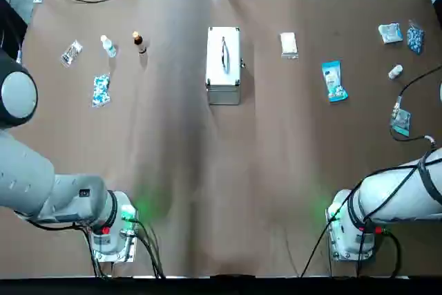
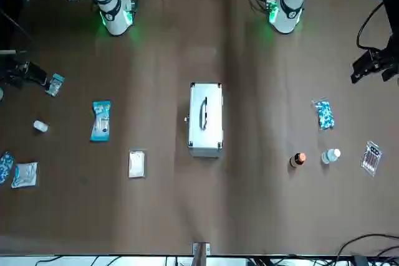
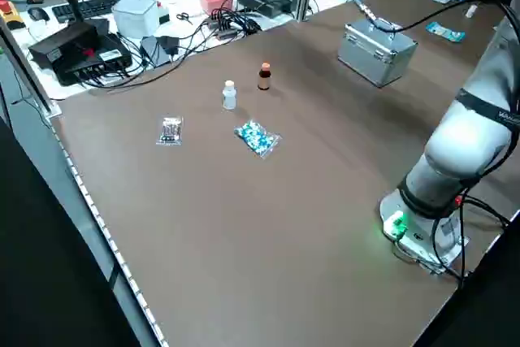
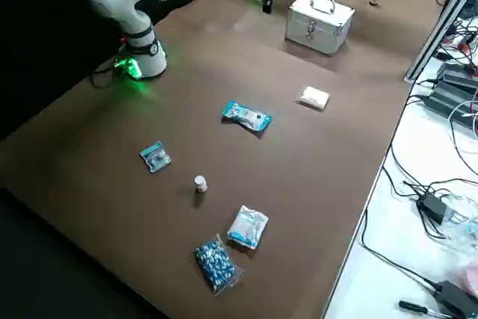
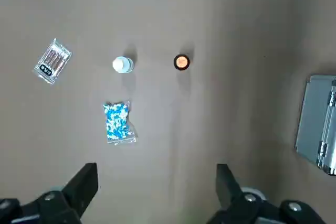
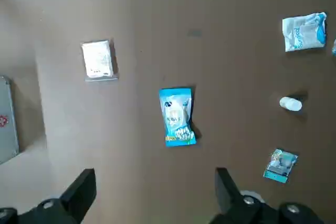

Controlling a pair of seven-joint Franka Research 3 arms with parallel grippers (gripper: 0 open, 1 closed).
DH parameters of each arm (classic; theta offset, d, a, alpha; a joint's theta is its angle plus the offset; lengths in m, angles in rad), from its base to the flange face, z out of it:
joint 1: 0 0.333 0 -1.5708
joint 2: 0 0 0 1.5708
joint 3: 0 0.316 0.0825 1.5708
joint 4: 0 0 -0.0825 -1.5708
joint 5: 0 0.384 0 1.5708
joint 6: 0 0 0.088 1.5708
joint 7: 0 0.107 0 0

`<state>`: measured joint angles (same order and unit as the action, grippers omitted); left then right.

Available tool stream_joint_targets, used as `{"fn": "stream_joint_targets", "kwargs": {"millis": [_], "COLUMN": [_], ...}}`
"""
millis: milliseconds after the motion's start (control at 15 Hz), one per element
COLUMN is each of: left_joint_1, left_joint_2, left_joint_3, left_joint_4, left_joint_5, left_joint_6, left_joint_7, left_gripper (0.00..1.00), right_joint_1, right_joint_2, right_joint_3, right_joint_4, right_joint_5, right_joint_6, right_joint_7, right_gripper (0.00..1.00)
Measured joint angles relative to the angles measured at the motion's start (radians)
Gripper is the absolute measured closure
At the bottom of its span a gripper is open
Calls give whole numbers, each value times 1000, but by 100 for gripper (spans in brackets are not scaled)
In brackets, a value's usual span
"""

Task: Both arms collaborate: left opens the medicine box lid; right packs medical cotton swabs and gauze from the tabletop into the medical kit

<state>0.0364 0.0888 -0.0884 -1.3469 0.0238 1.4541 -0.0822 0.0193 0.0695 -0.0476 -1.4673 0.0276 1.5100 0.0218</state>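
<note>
The silver medicine box (image 1: pixel 223 65) lies in the middle of the table toward its far side, lid shut and handle on top. To its right lie the flat white gauze packet (image 1: pixel 289 45) and, farther right, the blue cotton swab packet (image 1: pixel 334 81). My left gripper (image 5: pixel 156 174) hangs open and empty high over the table's left side, with the box (image 5: pixel 317 129) off to one side. My right gripper (image 6: pixel 155 177) is also open and empty, high over the right side. Below it are the swab packet (image 6: pixel 177 116) and the gauze (image 6: pixel 98 59).
On the left are a clear packet (image 1: pixel 71 52), a white bottle (image 1: pixel 108 46), a brown bottle (image 1: pixel 139 41) and a blue pill bag (image 1: pixel 101 90). At the far right are a white-blue packet (image 1: pixel 390 32), a blue bag (image 1: pixel 415 38), a small white bottle (image 1: pixel 395 72) and a teal packet (image 1: pixel 401 121).
</note>
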Motion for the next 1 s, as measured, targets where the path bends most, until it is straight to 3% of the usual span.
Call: {"fn": "stream_joint_targets", "kwargs": {"millis": [533, 1000], "left_joint_1": [3, -2], "left_joint_2": [1, 51], "left_joint_3": [0, -10], "left_joint_4": [0, -6], "left_joint_5": [0, -2], "left_joint_6": [0, 9], "left_joint_7": [2, 14], "left_gripper": [0, 0], "right_joint_1": [22, 206], "right_joint_2": [0, 89], "right_joint_3": [2, 9], "right_joint_4": [-3, -19], "right_joint_5": [20, 70], "right_joint_6": [0, 79], "right_joint_7": [0, -98], "right_gripper": [0, 0]}}
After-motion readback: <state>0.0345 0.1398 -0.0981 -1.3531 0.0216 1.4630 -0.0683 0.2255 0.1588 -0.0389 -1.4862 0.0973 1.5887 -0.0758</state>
